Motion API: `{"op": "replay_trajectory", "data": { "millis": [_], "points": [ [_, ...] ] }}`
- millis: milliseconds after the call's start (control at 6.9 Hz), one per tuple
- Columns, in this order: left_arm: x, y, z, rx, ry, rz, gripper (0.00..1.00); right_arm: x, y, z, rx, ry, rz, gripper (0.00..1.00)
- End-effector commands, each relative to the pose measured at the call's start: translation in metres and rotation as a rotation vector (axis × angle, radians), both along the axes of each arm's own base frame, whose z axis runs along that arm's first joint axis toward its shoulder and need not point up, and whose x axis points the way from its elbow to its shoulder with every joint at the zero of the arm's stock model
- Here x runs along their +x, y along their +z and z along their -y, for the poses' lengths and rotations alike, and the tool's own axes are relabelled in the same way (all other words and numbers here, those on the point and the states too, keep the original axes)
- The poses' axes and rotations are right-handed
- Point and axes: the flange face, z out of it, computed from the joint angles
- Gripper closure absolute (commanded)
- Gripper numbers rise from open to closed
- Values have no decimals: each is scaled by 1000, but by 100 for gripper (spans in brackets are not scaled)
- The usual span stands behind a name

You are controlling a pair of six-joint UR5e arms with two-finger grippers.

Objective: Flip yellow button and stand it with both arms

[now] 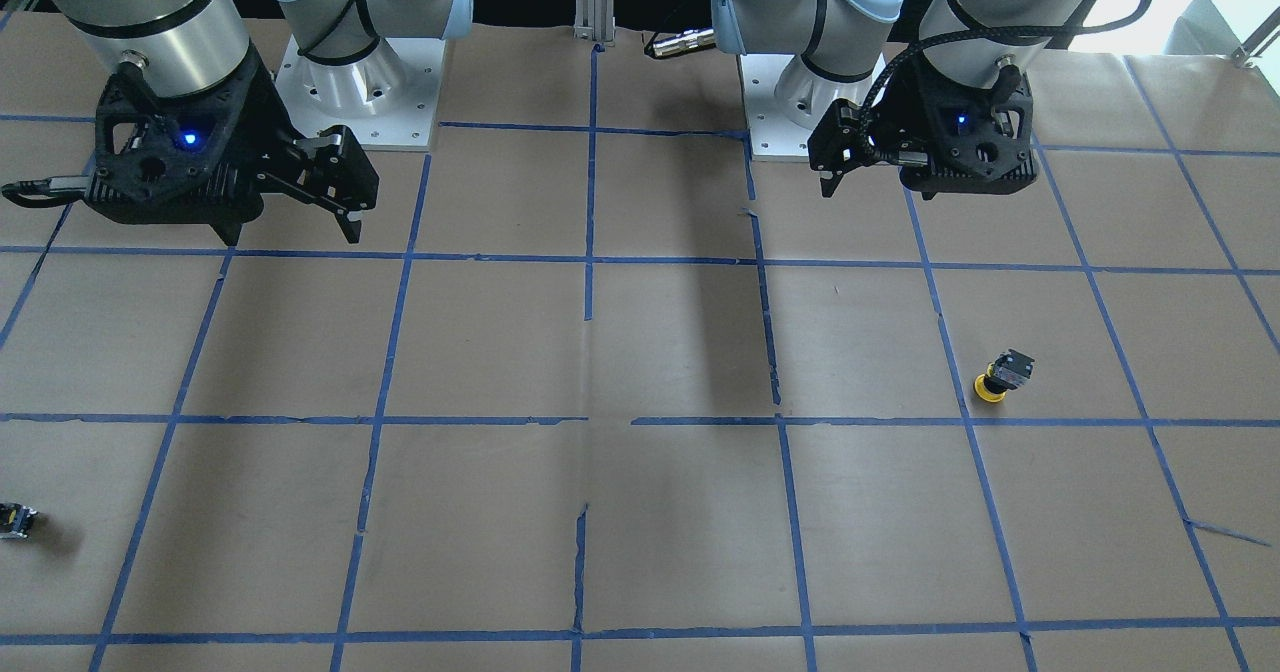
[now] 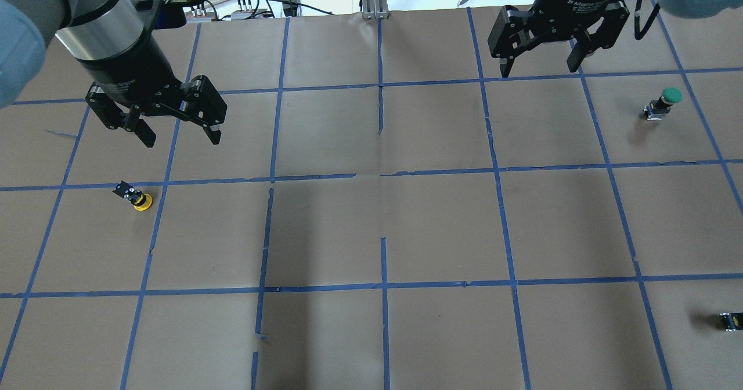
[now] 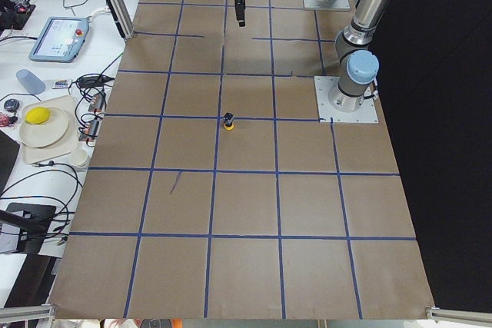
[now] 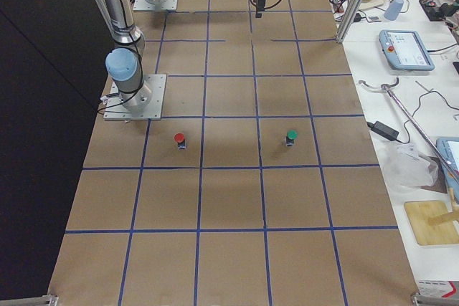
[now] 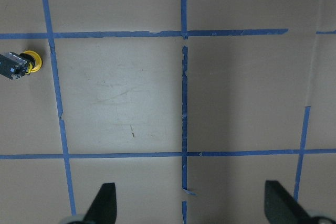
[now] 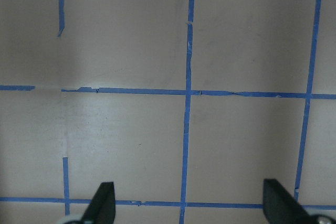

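The yellow button (image 2: 134,196) rests on the brown paper table at my left, its yellow cap against the paper and its black-and-grey body pointing up and away. It also shows in the front view (image 1: 1000,377), the left side view (image 3: 229,121) and at the left edge of the left wrist view (image 5: 21,64). My left gripper (image 2: 181,137) hangs open and empty above the table, closer in than the button and to its right; its fingertips (image 5: 105,203) frame bare paper. My right gripper (image 2: 538,68) is open and empty over the far right, well away from the button.
A green-capped button (image 2: 664,103) stands at the far right. A red-capped button (image 4: 179,138) stands near the right arm's base. Blue tape lines grid the paper.
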Motion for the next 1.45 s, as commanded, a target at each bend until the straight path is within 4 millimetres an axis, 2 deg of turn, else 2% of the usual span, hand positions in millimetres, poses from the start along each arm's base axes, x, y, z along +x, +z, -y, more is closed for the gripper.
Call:
{"op": "replay_trajectory", "data": {
  "millis": [0,1304],
  "points": [
    [0,-1,0,2,0,1,0,0,0,0,0,1,0,0],
    [0,-3,0,7,-14,2,0,0,0,0,0,1,2,0]
  ]
}}
